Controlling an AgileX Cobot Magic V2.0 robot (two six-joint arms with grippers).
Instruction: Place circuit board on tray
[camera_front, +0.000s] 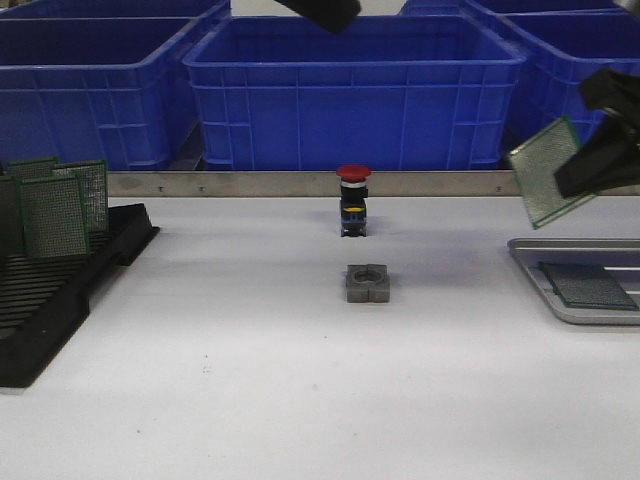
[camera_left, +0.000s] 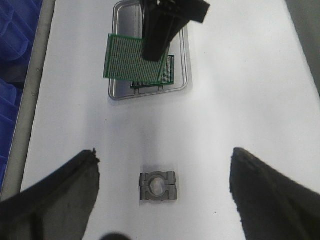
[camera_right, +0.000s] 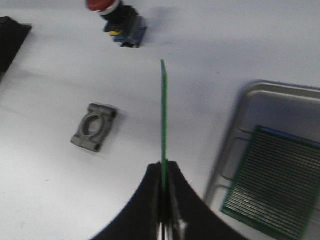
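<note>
Right gripper (camera_right: 162, 200) is pinched tight on a green circuit board (camera_front: 545, 172), holding it edge-on in the air just above the silver tray (camera_front: 530, 262) at about 3 o'clock on the table. One board (camera_front: 588, 285) already lies flat in there. I'd tilt the held one flat, move it further over the tray, lower gently, then let go. Left gripper (camera_left: 162, 195) is spread wide and empty, hovering over the grey metal clamp block (camera_left: 158, 187).

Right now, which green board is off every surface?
The circuit board pinched in the right hand, tilted in the air near the tray. One board lies flat in the tray; the others stand in the black rack.
</note>
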